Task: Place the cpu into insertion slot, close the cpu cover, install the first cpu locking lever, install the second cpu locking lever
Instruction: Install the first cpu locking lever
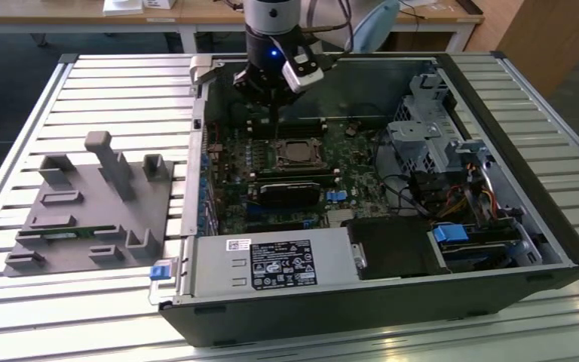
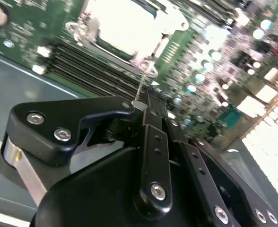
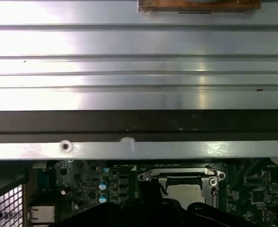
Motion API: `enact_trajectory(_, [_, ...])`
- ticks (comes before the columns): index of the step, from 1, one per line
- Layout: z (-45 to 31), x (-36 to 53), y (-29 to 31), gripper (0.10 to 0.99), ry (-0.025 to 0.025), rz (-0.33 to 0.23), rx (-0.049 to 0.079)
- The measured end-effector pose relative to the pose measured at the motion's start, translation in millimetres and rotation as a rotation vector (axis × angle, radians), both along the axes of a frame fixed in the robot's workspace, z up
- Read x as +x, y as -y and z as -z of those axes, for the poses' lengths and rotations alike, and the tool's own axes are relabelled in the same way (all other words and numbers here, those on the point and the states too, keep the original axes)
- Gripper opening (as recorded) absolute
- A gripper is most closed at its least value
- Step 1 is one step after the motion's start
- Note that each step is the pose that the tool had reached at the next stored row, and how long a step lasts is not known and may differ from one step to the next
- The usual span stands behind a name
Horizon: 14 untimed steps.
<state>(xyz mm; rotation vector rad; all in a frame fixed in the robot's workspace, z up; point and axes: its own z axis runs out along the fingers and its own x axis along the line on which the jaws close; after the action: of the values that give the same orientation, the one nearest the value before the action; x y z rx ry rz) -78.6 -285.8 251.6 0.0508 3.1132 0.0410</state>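
Inside the open computer case the insertion slot (image 1: pixel 295 153) sits on the green board. The silver cpu (image 1: pixel 295 154) lies in it, and the cpu cover (image 1: pixel 280 145) lies down around it as a metal frame. My gripper (image 1: pixel 269 117) hangs just behind the socket, toward the case's back wall. In the second wrist view the black fingers (image 2: pixel 153 137) are pressed together above the memory slots. A thin silver locking lever (image 2: pixel 142 82) rises from the bright cpu (image 2: pixel 125 23) to the fingertip and touches it. The first wrist view shows the cpu (image 3: pixel 184 191) framed by the cover (image 3: pixel 177 173).
A grey fixture block (image 1: pixel 88 204) stands on the slatted table at the exterior view's left. Inside the case are a power supply (image 1: pixel 269 264), a black module (image 1: pixel 289 192), a drive cage (image 1: pixel 425 136) and cables (image 1: pixel 451 196). The case wall (image 3: pixel 129 123) runs close by the gripper.
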Motion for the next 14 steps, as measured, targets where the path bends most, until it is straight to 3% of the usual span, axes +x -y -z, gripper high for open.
enact_trajectory(4, [1.6,15.0,-0.2,0.106,-0.0002,0.000,0.000])
enact_trajectory(8, [3.1,15.2,0.5,0.106,0.0002,-0.001,0.022])
enact_trajectory(14, [10.3,21.2,0.1,0.106,0.0002,-0.001,0.023])
